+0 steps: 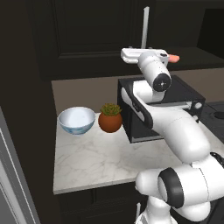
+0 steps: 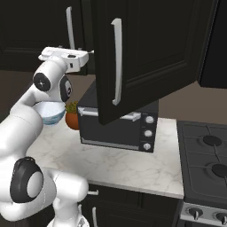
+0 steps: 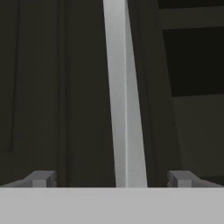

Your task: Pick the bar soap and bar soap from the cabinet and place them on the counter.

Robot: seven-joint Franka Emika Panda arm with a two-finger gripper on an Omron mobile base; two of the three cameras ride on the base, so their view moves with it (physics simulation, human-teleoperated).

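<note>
Bar soap (image 1: 174, 57), one pink bar, lies on the cabinet (image 1: 87, 35) shelf behind my wrist; it is not on the counter (image 1: 96, 162) yet. My gripper (image 3: 114, 178) is wide open around the left door's handle (image 3: 124, 96).

The cabinet (image 2: 150, 48) looked like matt, near-black painted wood, its bar handle (image 3: 124, 96) smooth brushed metal. The counter (image 1: 100, 162) was polished white-grey veined marble. At ten o'clock on it, the bowl (image 1: 76, 120) appeared glossy glazed ceramic. The toaster oven (image 2: 117, 128) was satin black metal.
</note>
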